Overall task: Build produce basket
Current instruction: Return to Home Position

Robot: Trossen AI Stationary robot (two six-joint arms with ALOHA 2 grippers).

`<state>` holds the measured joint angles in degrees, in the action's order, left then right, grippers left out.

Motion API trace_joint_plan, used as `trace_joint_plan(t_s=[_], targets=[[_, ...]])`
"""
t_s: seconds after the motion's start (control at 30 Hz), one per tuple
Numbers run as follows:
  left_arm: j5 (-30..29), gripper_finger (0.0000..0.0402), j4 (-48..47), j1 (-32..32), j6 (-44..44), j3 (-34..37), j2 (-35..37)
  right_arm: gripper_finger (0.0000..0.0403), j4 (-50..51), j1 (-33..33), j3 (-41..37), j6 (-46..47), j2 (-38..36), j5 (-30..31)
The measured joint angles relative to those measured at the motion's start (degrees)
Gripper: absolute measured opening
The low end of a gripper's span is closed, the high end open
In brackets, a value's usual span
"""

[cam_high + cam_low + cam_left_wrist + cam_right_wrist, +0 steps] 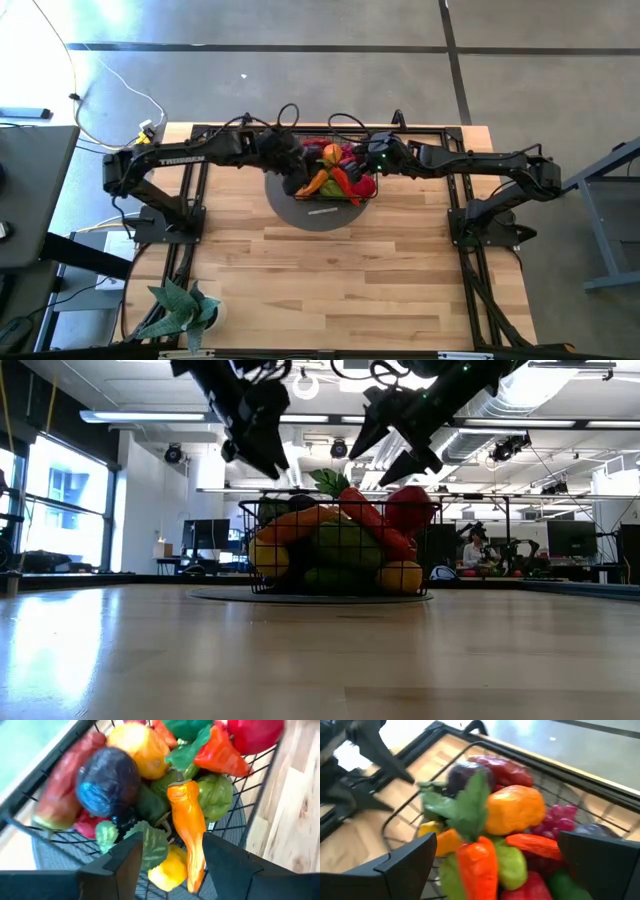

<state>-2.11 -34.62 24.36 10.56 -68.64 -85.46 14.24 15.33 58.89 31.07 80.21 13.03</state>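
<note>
produce (335, 168) heaped in the basket (430, 545) at upper centre of the high view, none loose on the worktop (330, 270), suggests filling is done; left end effector (172, 842) and right end effector (495, 840), both released and empty above it, need only withdraw.

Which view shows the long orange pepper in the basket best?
The left wrist view: the pepper lies whole and close on top. The high view shows it small, the low view only partly; in the right wrist view it is unclear.
</note>
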Motion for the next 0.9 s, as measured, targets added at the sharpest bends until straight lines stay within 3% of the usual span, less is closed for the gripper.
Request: trace_joint_plan(t_s=[0.2, 0.37, 0.9], targets=[[0.0, 0.0193, 0.4, -3.1, -1.7, 1.6, 4.8, 0.0399, -2.4, -0.1, 0.0, -1.1, 0.0, -5.7], [-0.2, 0.0194, 4.8, -6.8, 0.5, 6.7, 9.7, 0.0399, -6.1, -2.2, 0.0, -2.6, -0.4, -6.2], [-4.7, 0.0195, 32.4, -16.7, 7.7, 39.0, 32.2, 0.0399, -14.8, -10.1, 0.0, -10.6, -9.3, -6.1]])
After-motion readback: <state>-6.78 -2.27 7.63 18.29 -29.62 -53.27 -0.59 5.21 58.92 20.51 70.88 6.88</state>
